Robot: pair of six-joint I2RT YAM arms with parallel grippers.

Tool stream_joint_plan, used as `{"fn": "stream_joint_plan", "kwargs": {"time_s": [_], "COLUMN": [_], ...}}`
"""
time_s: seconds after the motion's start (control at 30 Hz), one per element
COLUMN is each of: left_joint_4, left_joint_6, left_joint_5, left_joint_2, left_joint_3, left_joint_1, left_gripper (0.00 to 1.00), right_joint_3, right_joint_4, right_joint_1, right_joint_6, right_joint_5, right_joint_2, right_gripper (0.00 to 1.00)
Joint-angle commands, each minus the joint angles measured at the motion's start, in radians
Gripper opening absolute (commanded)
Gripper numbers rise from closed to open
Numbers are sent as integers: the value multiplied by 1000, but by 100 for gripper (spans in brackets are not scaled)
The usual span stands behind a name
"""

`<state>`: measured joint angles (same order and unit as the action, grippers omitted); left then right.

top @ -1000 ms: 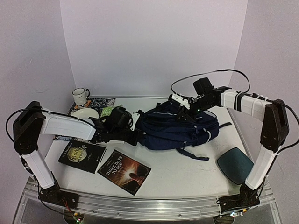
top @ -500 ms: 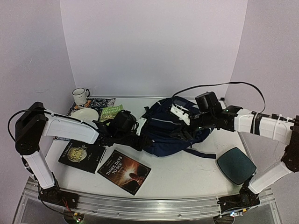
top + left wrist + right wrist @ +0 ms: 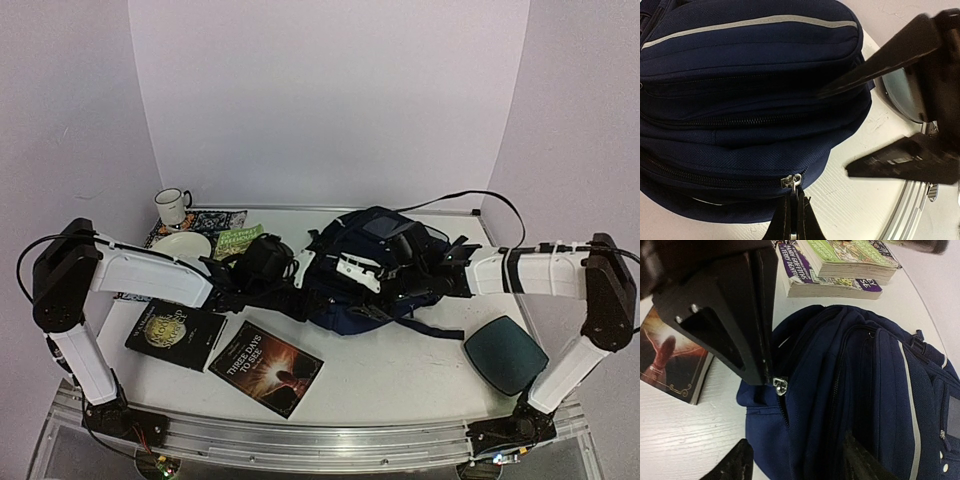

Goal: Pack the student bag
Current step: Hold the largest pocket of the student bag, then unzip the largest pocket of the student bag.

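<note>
The student bag (image 3: 345, 315), navy with pale piping, lies on its side in the middle of the table. My left gripper (image 3: 305, 285) is at the bag's left end, shut on the metal zip pull (image 3: 792, 181) of the lowest zip. Seen from the left wrist, its two fingertips (image 3: 795, 220) press flat together on the tab. My right gripper (image 3: 340, 280) reaches in from the right over the bag to the same end. In the right wrist view it (image 3: 797, 467) is open, one finger over the table and the other on the fabric, just below the zip slider (image 3: 779, 385).
Two dark books (image 3: 265, 368) (image 3: 175, 335) lie at the front left. Behind them are a green book (image 3: 238, 240), a pale plate (image 3: 180, 245) and a white mug (image 3: 172, 206). A dark teal pouch (image 3: 505, 353) sits at the front right.
My right arm has swung down from over the middle of the bag towards its left end, and its jaws have opened. The bag has bunched up and shifted slightly. The left gripper has kept its hold.
</note>
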<state>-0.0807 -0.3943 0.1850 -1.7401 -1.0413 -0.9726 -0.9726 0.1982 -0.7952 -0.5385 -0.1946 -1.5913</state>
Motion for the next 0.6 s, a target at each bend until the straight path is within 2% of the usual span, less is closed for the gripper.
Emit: {"fn": "stream_joint_plan", "kwargs": {"time_s": [0.0,0.07,0.2,0.23,0.43,0.57], "left_joint_4": [-105,-105,-97,-89,-62,-42], "left_joint_6": [-6,-7,2,4,-1,17], "left_joint_5": [30,27,-8,-23,-68,-105], "left_joint_2": [20,22,29,31,49,57], "left_joint_3": [-60,-57,-46,-42,6,41], "left_joint_1": [-9,-9,-7,-2,64,122], "left_gripper": [0,0,0,0,0,0], "right_joint_3": [2,7,26,33,108,179], "right_joint_4": [13,8,-12,-14,-51,-39], "right_joint_1": [2,3,2,2,10,68], "right_joint_6": [-31,-37,-50,-53,-85,-58], "right_joint_5": [85,98,118,119,161,127], "right_joint_2": [-35,-34,-2,17,179,330], "right_gripper": [47,35,4,0,0,0]}}
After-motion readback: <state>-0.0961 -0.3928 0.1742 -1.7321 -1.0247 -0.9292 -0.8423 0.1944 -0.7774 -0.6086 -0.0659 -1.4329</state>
